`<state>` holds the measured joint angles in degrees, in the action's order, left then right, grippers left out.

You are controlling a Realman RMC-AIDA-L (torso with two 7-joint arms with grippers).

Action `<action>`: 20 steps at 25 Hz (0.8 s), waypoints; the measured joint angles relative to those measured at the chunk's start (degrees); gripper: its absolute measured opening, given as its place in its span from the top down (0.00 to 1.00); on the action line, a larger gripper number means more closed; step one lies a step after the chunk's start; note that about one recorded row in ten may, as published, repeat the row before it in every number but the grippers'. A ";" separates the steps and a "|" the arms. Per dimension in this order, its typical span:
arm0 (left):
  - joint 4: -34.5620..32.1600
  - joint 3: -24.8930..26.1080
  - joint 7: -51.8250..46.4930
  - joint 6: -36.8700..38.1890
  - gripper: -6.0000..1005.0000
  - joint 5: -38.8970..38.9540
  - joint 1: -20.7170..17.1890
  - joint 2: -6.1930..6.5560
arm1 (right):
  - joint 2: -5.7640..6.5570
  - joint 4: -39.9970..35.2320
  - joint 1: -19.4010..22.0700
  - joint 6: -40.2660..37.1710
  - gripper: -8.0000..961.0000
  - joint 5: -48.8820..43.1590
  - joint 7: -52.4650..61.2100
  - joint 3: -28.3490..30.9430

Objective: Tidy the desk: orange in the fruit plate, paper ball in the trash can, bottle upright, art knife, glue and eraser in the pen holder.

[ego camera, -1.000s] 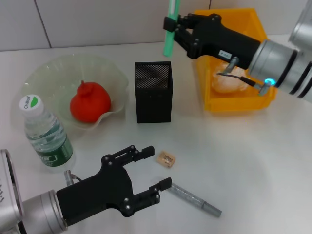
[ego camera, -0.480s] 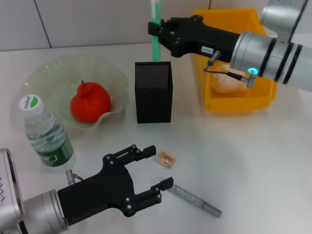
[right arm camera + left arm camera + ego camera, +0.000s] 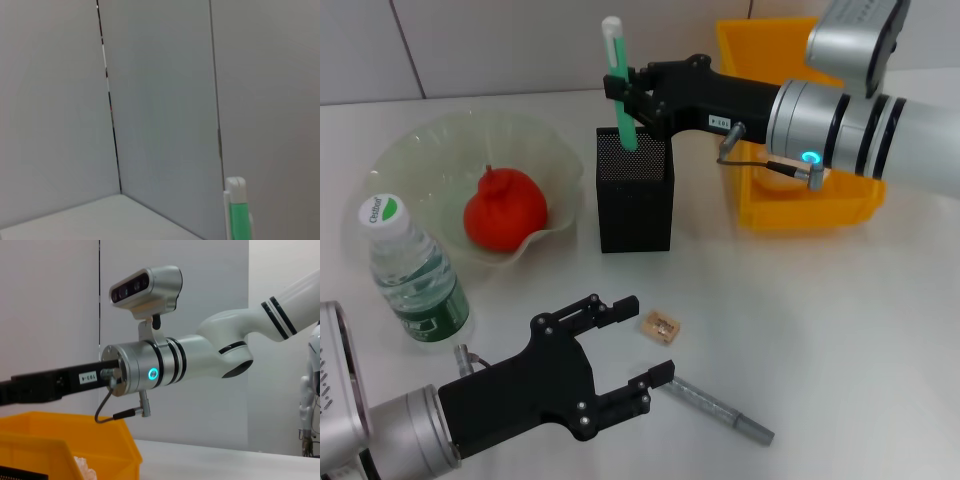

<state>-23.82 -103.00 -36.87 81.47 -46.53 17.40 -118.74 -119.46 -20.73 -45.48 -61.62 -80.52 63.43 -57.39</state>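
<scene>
In the head view we see the right tool [image 3: 632,92] clamped on the green glue stick [image 3: 619,85], its lower end at the mouth of the holder [image 3: 635,190]. The left tool [image 3: 620,350], fingers apart, hovers at 6 o'clock above the table [image 3: 840,330]; the eraser [image 3: 660,325] and grey knife [image 3: 718,407] lie just beside it. The orange [image 3: 504,209] sits in the plate [image 3: 420,150], the bottle [image 3: 410,272] upright at 8 o'clock. The head and left wrist views show paper [image 3: 84,466] inside the yellow bin [image 3: 65,445]; the right wrist view shows the glue's white cap [image 3: 235,186].
</scene>
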 joint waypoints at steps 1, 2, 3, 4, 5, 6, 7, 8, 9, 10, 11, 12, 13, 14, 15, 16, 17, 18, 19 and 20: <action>0.00 0.00 0.00 0.00 0.30 0.00 0.00 0.00 | 0.00 0.00 0.00 0.00 0.88 0.00 0.00 0.00; 0.00 0.00 0.01 0.00 0.30 0.02 0.07 0.00 | -0.05 0.00 0.00 0.49 0.88 0.10 -0.23 -0.44; 0.00 0.00 0.00 -0.01 0.30 0.03 0.11 0.02 | -0.17 0.07 -0.04 1.10 0.88 0.25 -0.71 -0.87; 0.00 0.00 0.00 -0.01 0.30 0.03 0.11 0.02 | -0.17 0.07 -0.04 1.10 0.88 0.25 -0.71 -0.87; 0.00 0.00 -0.02 0.02 0.30 0.04 0.12 0.04 | -0.20 0.19 -0.06 1.07 0.88 0.29 -0.87 -0.93; 0.00 0.00 -0.03 0.13 0.30 0.04 0.12 0.08 | -0.21 0.25 -0.07 0.95 0.89 0.32 -0.96 -1.16; 0.00 0.00 -0.04 0.18 0.30 0.04 0.12 0.12 | -0.22 0.26 -0.05 0.74 0.89 0.34 -0.98 -1.45; 0.00 0.00 -0.04 0.22 0.30 0.04 0.12 0.15 | -0.24 0.03 0.37 0.09 0.89 0.37 -0.97 -2.08; 0.00 0.00 -0.04 0.22 0.30 0.04 0.12 0.15 | -0.24 0.03 0.37 0.09 0.89 0.37 -0.97 -2.08; 0.00 0.04 -0.05 0.27 0.30 0.04 0.12 0.17 | -0.24 -0.43 1.04 -0.88 0.89 0.38 -0.80 -2.22; 0.00 0.04 -0.05 0.27 0.30 0.04 0.12 0.17 | -0.24 -0.43 1.04 -0.88 0.85 0.38 -0.80 -2.22; 0.00 0.34 -0.05 0.34 0.30 0.04 0.12 0.21 | -0.24 -0.76 1.50 -1.47 0.81 0.39 -0.75 -2.16; 0.00 0.53 0.06 0.40 0.30 0.04 0.03 0.20 | -0.24 -1.77 2.57 -2.53 0.77 0.40 -0.52 -2.04; 0.00 0.53 0.06 0.40 0.30 0.04 0.03 0.20 | -0.23 -2.63 3.47 -3.01 0.73 0.41 -0.17 -1.92; 0.00 0.53 0.06 0.40 0.30 0.04 0.03 0.20 | -0.23 -2.63 3.47 -3.01 0.68 0.41 -0.17 -1.92; 0.00 0.53 0.06 0.40 0.30 0.04 0.03 0.20 | -0.23 -4.28 4.96 -3.91 0.63 0.45 0.74 -1.82; 0.00 0.61 0.26 0.49 0.30 0.04 -0.12 0.20 | -0.21 -5.32 5.66 -4.47 0.58 0.47 1.46 -1.75; 0.00 0.61 0.26 0.49 0.30 0.04 -0.12 0.20 | -0.16 -6.83 6.69 -5.26 0.53 0.48 2.55 -1.75; 0.00 0.61 0.26 0.49 0.30 0.04 -0.12 0.20 | -0.16 -6.83 6.69 -5.26 0.51 0.48 2.55 -1.75; 0.00 0.62 0.40 0.85 0.30 -0.02 -0.32 0.18 | -0.04 -8.91 7.98 -6.20 0.50 0.49 4.10 -1.84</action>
<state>-23.82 -102.38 -36.46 82.32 -46.55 17.08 -118.56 -119.50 -29.64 -37.50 -67.82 -80.03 67.52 -59.23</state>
